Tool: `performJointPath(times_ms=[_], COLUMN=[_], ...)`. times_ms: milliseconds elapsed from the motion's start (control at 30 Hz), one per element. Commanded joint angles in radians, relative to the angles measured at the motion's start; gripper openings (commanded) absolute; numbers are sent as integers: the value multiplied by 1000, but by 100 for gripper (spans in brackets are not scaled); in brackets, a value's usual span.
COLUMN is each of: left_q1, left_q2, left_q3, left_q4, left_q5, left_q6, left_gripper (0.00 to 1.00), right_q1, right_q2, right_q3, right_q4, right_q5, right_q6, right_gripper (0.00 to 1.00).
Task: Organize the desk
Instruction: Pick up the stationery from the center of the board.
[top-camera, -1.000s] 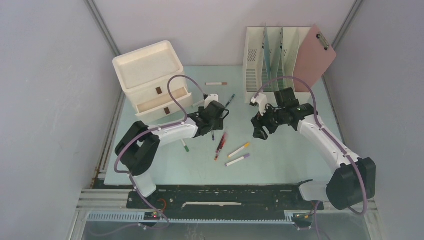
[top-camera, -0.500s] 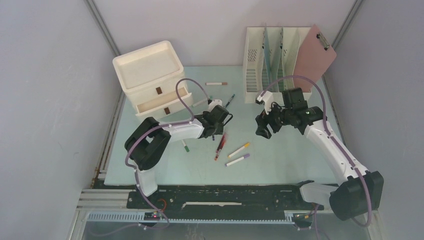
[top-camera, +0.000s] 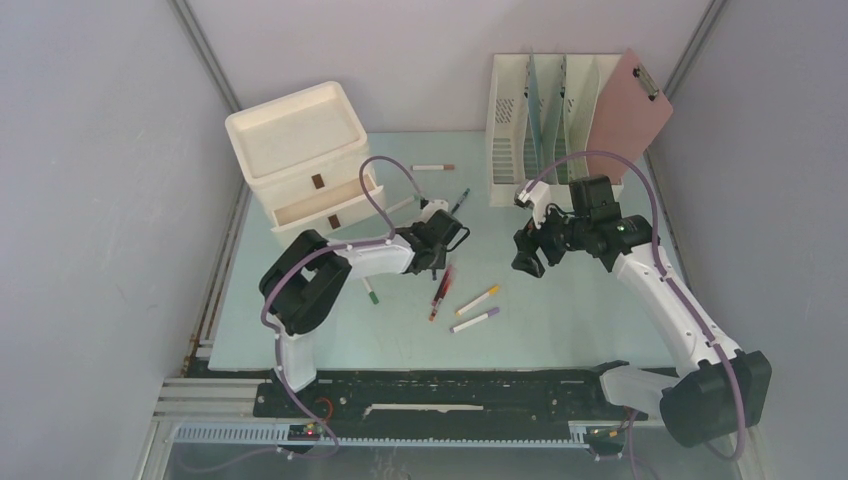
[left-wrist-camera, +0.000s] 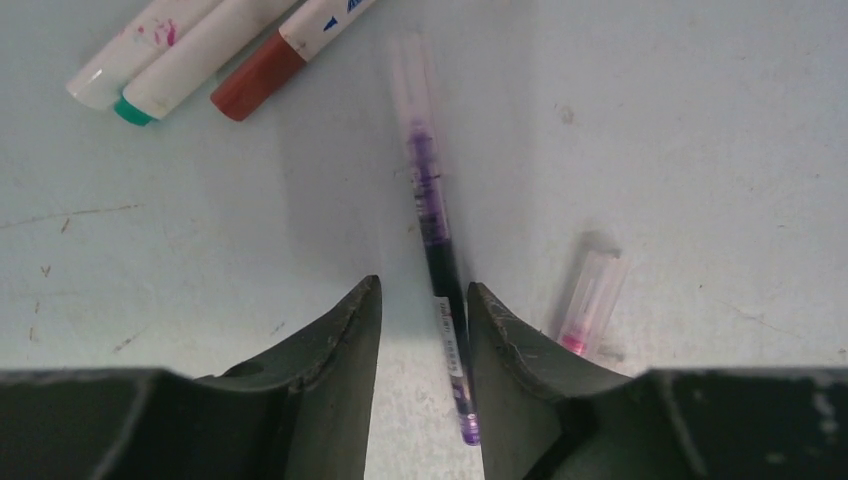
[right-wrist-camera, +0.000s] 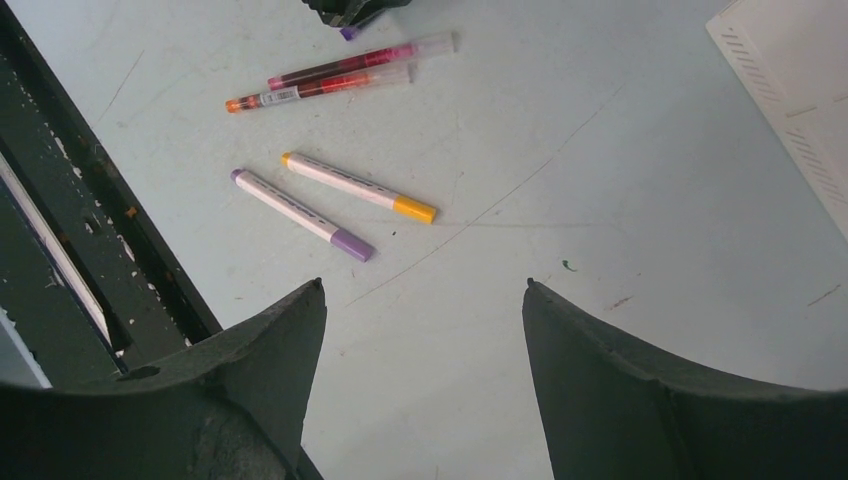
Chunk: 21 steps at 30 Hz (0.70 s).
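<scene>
— One purple pen (left-wrist-camera: 425, 180) is straddled on the desk (top-camera: 560, 320) by the left gripper (left-wrist-camera: 423, 287), jaws close about it but not yet clamped.
— Closing, then lifting, is called for; the right gripper (right-wrist-camera: 423, 287) is held wide, empty.

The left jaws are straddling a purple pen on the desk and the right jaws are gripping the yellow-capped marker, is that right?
No. The right jaws hold nothing: they stand wide open above the desk, with the yellow-capped marker lying apart from them, as the right wrist view shows. The left jaws do straddle the purple pen.
</scene>
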Motion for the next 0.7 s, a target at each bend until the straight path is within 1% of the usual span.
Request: performJointPath(times_ms=[0, 167, 200, 233, 333, 433, 533, 667], left_q1=[-6, -6, -6, -5, -6, -6, -6, -7], left_q2=[-8, -17, -23, -31, -78, -172, -304, -476], left_q3=[-43, -59, -64, -71, -111, -196, -296, -405], left_q4=[14, 14, 15, 16, 36, 99, 198, 273], left_q5=[-27, -34, -35, -34, -22, -11, 33, 76], left_q6=[11, 36, 41, 44, 62, 80, 118, 173], left_gripper=[39, 19, 17, 12, 1, 0, 0, 0], right_q1=[-7, -5, -2, 0, -1, -13, -26, -32], right_q2=[-17, -11, -11, -11, -13, -18, -27, -32], right_q3=[39, 39, 39, 39, 39, 39, 38, 38], right_q4=[1, 0, 0, 0, -3, -5, -5, -4], right_q5=[-32, -36, -37, -37, -44, -59, -77, -87], right_q6=[-9, -12, -13, -14, -13, -14, -11, -11], right_gripper=[80, 80, 80, 80, 81, 81, 81, 82])
